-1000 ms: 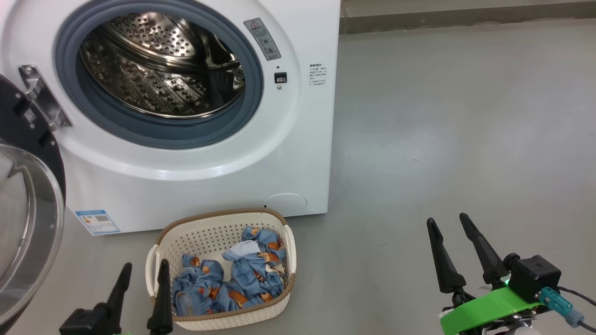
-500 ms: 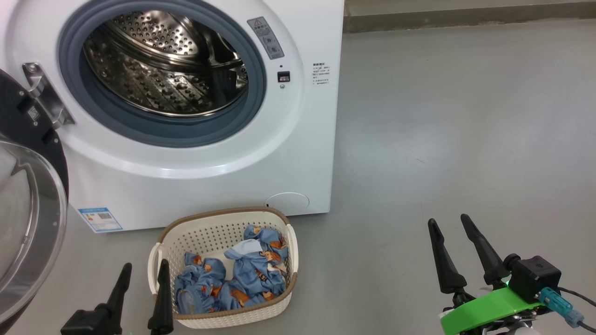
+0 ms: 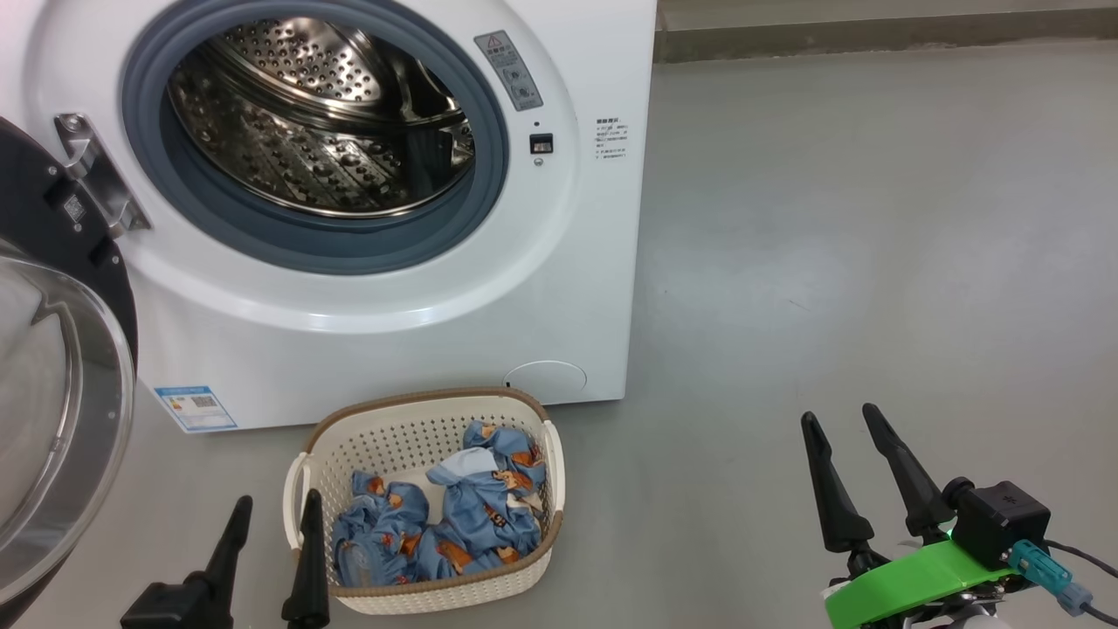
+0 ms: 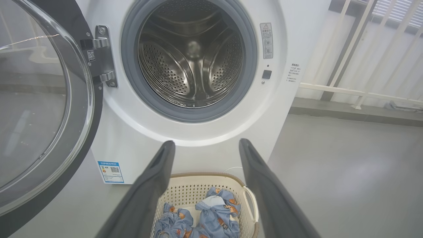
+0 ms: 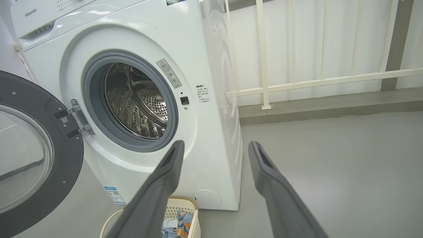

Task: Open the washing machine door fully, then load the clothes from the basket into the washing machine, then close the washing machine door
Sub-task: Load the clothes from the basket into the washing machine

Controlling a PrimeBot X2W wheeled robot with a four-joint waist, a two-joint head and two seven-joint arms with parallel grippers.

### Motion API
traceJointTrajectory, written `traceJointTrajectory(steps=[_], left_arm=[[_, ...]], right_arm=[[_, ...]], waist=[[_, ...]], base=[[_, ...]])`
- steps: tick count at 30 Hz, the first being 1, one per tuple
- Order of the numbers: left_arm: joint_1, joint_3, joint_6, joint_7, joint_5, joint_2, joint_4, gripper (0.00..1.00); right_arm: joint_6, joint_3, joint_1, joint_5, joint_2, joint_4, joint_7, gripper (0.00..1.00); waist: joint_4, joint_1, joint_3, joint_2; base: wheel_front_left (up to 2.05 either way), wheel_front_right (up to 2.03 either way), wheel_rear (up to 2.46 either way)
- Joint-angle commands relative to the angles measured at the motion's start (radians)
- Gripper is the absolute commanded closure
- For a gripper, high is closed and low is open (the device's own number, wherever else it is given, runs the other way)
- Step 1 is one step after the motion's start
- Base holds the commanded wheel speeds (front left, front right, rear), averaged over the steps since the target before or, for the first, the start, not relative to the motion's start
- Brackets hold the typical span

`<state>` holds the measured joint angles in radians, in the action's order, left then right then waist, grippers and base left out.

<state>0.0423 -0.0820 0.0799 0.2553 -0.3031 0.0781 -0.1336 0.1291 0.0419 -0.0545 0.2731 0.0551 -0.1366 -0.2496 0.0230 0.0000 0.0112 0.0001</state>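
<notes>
Left gripper (image 3: pixel 278 498): jaws standing open, empty.
Right gripper (image 3: pixel 838 413): jaws gaping, empty.
Risk: clothes (image 3: pixel 472 515) possibly snagging, tipping the basket (image 3: pixel 393 445).

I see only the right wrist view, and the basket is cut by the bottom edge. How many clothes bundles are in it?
Observer: Several light blue bundles of clothes lie inside the basket.
Operator: Where is the left claw?
Observer: The left claw is open and empty, by the basket's left side.
Operator: And my right claw, from above?
Observer: The right claw is open, over bare floor, well right of the basket.
</notes>
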Motion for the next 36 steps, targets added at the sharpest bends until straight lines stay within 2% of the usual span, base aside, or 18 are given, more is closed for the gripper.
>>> traceJointTrajectory(steps=[1,8,15,26,36], left_arm=[[-0.035,0.039,0.005,0.006,0.011,0.005,0.019,0.0],[-0.037,0.047,0.022,0.006,-0.025,0.002,0.024,0.0],[-0.038,0.052,0.025,0.006,-0.023,0.0,0.023,0.0],[-0.041,0.058,0.016,0.006,0.029,-0.001,0.035,0.0],[-0.042,0.065,0.022,0.006,0.042,-0.009,0.027,0.0]], right_arm=[[0.002,0.023,-0.015,-0.014,-0.003,0.022,-0.012,0.0],[0.002,0.027,-0.018,-0.013,-0.003,0.018,-0.012,0.0],[0.002,0.026,-0.019,-0.011,-0.003,0.013,-0.012,0.0],[0.002,0.027,-0.02,-0.014,-0.004,0.008,-0.012,0.0],[0.002,0.026,-0.021,-0.018,-0.004,0.008,-0.011,0.0]], waist=[[0.0,0.0,-0.001,-0.0001],[0.0,0.0,-0.004,-0.0001],[0.001,0.0,-0.004,-0.0001],[0.005,0.0,-0.004,-0.0001],[0.012,0.0,-0.005,-0.0001]], base=[[0.0,0.0,0.0],[0.18,-0.18,0.0],[1.07,-1.07,0.0],[1.39,-1.39,0.0],[0.21,-0.21,0.0]])
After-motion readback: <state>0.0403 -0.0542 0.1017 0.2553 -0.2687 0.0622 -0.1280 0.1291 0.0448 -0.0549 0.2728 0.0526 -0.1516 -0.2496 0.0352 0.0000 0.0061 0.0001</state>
